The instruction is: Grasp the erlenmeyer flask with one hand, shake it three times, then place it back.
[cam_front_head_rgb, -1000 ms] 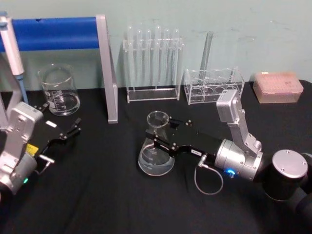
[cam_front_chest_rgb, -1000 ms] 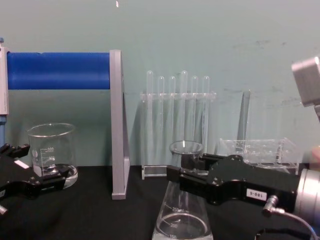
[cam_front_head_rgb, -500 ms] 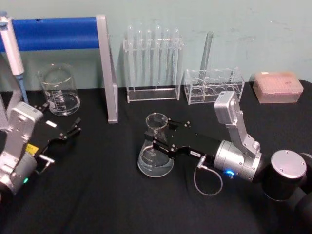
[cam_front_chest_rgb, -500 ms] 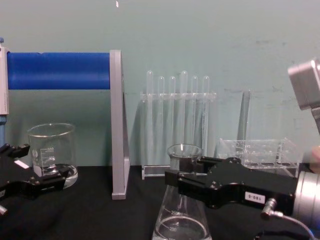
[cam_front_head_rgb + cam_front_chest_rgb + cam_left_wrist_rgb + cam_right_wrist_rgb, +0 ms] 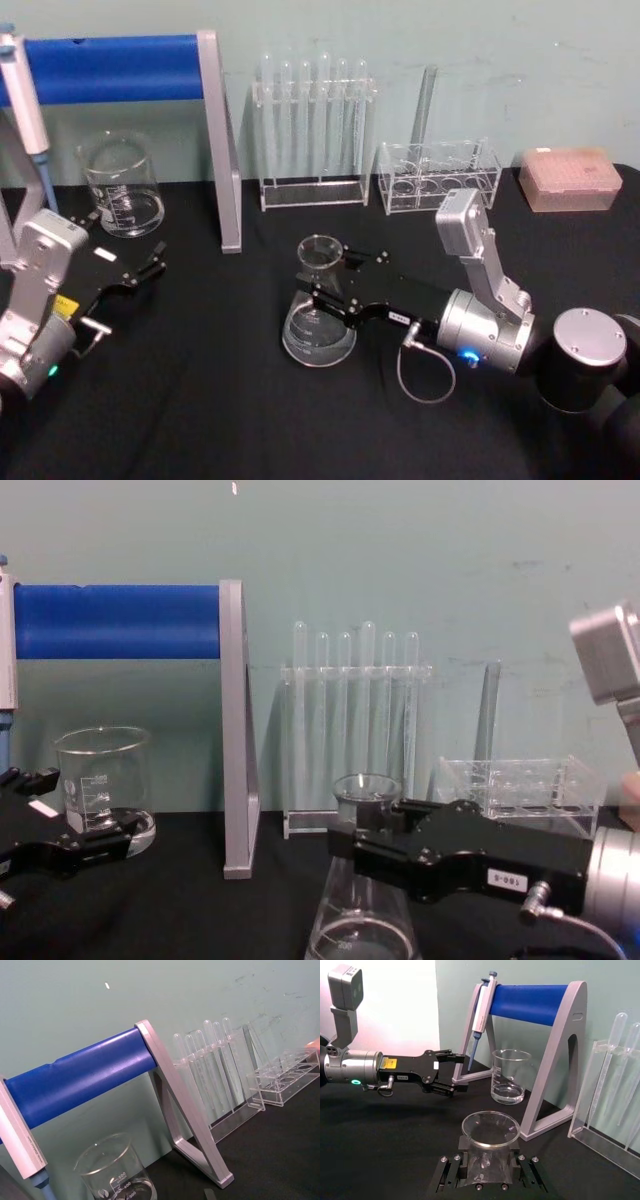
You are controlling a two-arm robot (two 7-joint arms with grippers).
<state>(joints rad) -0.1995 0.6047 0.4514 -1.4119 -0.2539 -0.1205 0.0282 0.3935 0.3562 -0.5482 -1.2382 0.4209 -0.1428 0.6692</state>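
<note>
I log the right pincer (image 5: 327, 278) clamped around the neck of the erlenmeyer flask (image 5: 320, 332), which stands upright near the middle of the black surface (image 5: 200, 400). I cannot tell whether its base touches down. The left pincer (image 5: 456, 1071) is parked at the left side, fingers apart, holding nothing. Just beyond it stands the beaker (image 5: 122, 190), and the test tube rack (image 5: 312, 130) is by the back wall.
</note>
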